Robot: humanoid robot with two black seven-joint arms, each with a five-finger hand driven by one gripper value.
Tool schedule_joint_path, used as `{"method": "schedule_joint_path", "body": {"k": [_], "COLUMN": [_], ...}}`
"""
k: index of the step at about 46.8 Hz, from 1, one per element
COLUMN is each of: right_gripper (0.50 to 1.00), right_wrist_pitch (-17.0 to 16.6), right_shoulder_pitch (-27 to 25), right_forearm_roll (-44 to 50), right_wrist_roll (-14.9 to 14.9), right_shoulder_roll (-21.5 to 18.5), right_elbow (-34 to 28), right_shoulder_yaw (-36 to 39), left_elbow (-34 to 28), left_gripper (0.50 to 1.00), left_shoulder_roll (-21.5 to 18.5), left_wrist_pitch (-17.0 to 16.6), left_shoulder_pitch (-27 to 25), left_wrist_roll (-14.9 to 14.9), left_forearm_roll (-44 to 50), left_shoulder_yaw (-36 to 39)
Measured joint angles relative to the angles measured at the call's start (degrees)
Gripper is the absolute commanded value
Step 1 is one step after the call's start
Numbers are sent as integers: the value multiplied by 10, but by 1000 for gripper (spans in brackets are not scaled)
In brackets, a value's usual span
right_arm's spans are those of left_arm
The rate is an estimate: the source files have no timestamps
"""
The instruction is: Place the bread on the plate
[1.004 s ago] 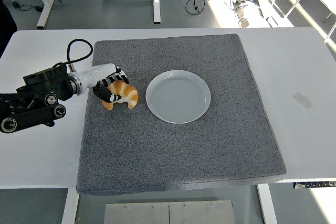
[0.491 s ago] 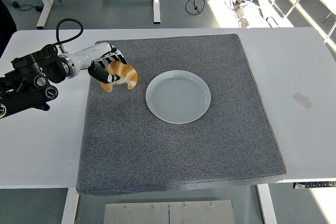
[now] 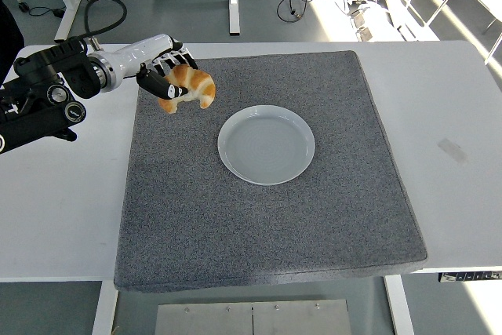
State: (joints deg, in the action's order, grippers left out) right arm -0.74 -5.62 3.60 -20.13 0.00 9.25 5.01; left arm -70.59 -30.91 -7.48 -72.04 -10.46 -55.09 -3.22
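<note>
grey mat (image 3: 259, 217), white table (image 3: 455, 107), desk legs behind

Plate (image 3: 267, 144) on mat (image 3: 267, 217), croissant (image 3: 190, 86) seemingly raised, behind-left of plate

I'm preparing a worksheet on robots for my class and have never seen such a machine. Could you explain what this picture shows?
The picture is taken from a camera high on the robot, looking down over a white table. A black arm comes in from the left; its robot hand has five fingers, curled around a croissant-shaped bread. A grey mat covers the table, with an empty white plate on it, to the right of the bread. The other arm is out of view.
</note>
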Motion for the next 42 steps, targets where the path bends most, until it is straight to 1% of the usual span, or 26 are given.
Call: {"method": "schedule_joint_path", "body": {"k": [3,13,20,26,36,42], "right_gripper": [1000,1000,1000,1000,1000,1000], "right_wrist_pitch": [0,0,0,0,0,0], "right_shoulder_pitch": [0,0,0,0,0,0], "right_forearm_roll": [0,0,0,0,0,0], "right_wrist_roll": [0,0,0,0,0,0], "right_shoulder_roll": [0,0,0,0,0,0], "right_elbow": [0,0,0,0,0,0], "right_shoulder_yaw": [0,0,0,0,0,0], "left_elbow": [-1,-1,0,4,54,80], "left_gripper": [500,500,500,500,500,500], "left_shoulder_roll": [3,33,59,89,152,180], "left_wrist_pitch": [0,0,0,-2,-3,-3], "left_shoulder_pitch": [-5,-13,-13,-12,-1,11], "left_wrist_roll": [0,-1,-4,-7,-7,-5], "left_forearm_roll": [5,7,5,-1,-4,-4], "left_shoulder_yaw": [0,1,3,5,10,16]}}
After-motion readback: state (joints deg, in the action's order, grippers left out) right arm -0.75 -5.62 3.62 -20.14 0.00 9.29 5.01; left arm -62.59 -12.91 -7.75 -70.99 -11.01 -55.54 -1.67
